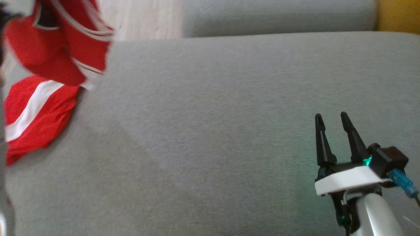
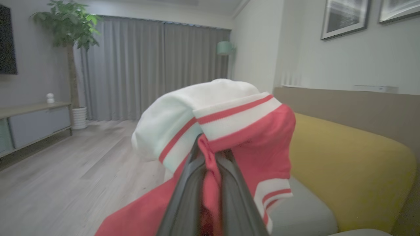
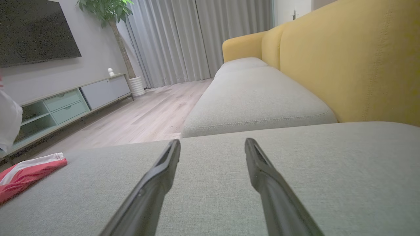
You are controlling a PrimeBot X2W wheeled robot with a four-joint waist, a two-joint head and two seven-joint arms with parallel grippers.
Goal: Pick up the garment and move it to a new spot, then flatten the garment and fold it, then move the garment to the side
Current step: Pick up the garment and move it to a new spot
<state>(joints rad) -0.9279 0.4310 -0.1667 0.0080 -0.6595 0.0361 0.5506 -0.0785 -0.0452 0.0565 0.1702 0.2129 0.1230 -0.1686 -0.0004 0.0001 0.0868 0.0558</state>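
Red garment with white stripes (image 1: 55,49) is hanging bunched at the upper left of the head view. It is blurring there, while another red and white garment is lying on the left edge of the grey fabric seat cushion (image 1: 210,131). In the left wrist view the garment (image 2: 249,144) is draping over and around the left gripper (image 2: 210,154), whose two dark fingers are pressing together on a narrow fold of red cloth; a white section is bulging above them. In the right wrist view the other red and white garment (image 3: 26,170) is resting on the cushion's far left edge.

Well apart from the cloth, the right gripper (image 1: 331,116) is hovering over the lower right of the cushion. Its fingers are standing spread and are grasping nothing. In its own wrist view the right gripper (image 3: 212,142) is pointing along the bare grey seat cushion (image 3: 295,183), with a clear gap between the fingers.

Beside the cushion the yellow upholstered backrest (image 3: 344,65) is rising, and it is showing too in the left wrist view (image 2: 344,164). Pale wooden floor (image 2: 65,170) is stretching beyond the sofa toward long grey curtains (image 2: 147,68), a tall potted plant (image 2: 69,26) and a low cabinet (image 3: 65,98) under a dark wall-mounted screen (image 3: 32,29).
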